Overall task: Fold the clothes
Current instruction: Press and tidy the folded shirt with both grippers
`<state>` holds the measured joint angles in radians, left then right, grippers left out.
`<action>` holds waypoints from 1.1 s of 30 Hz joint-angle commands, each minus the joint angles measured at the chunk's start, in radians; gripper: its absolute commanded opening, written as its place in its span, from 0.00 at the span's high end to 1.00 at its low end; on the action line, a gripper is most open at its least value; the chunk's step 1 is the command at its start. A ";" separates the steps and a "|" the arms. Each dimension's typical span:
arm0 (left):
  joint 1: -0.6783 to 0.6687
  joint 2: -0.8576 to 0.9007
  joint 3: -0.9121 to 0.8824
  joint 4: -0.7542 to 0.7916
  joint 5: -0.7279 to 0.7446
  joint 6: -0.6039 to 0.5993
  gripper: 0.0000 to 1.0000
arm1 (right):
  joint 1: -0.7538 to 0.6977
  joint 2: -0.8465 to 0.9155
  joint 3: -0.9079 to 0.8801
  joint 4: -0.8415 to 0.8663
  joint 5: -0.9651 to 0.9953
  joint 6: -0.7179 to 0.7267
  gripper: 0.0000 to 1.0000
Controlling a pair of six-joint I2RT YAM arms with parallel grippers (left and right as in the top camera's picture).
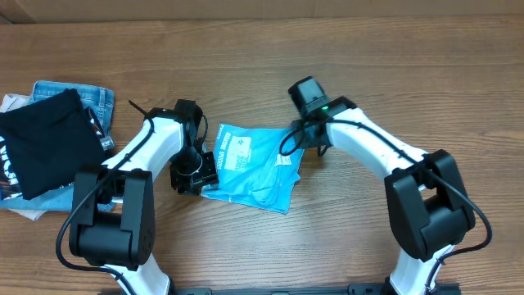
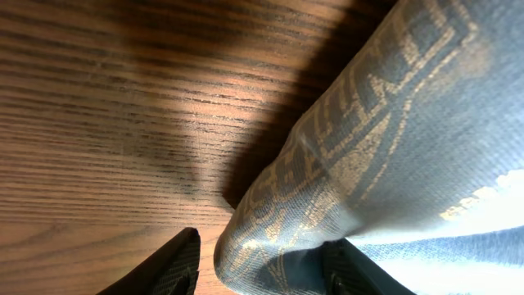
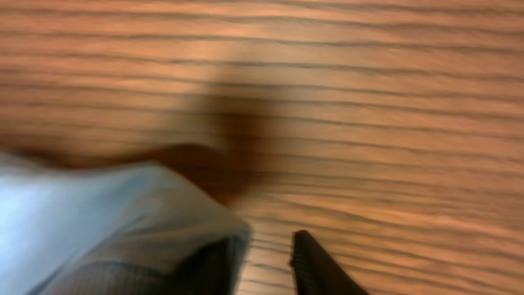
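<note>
The clothes, a light sky-blue T-shirt [image 1: 250,168], lie folded into a small bundle at the table's middle. My left gripper [image 1: 196,174] is at the bundle's left edge. In the left wrist view a rounded fold of the shirt [image 2: 360,156], its print showing through the weave, bulges between the fingers of my left gripper [image 2: 262,266]; the jaws stand apart and bare wood shows beside the left finger [image 2: 176,266]. My right gripper [image 1: 307,141] is at the shirt's upper right corner. In the blurred right wrist view, cloth [image 3: 98,221] drapes over the left finger of my right gripper [image 3: 266,262], with a narrow gap of bare wood between the fingers.
A black garment with white print [image 1: 45,152] lies on blue denim jeans [image 1: 90,97] at the table's left edge. The wooden table [image 1: 344,65] stretches behind and to the right of the arms.
</note>
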<state>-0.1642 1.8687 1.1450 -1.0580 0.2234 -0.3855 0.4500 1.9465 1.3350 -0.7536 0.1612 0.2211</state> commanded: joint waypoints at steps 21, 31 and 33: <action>-0.006 0.009 -0.011 -0.003 -0.024 0.015 0.48 | 0.074 -0.266 0.004 -0.262 -0.343 -0.080 0.59; -0.006 0.009 -0.011 0.004 -0.023 0.015 0.47 | 0.277 -0.168 -0.007 -0.263 -0.294 -0.096 0.59; -0.006 0.009 -0.011 0.004 -0.023 0.015 0.47 | 0.292 -0.145 -0.007 -0.261 -0.293 -0.099 0.59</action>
<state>-0.1642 1.8687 1.1446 -1.0542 0.2157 -0.3855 0.7322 1.7733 1.3346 -1.0172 -0.1513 0.1360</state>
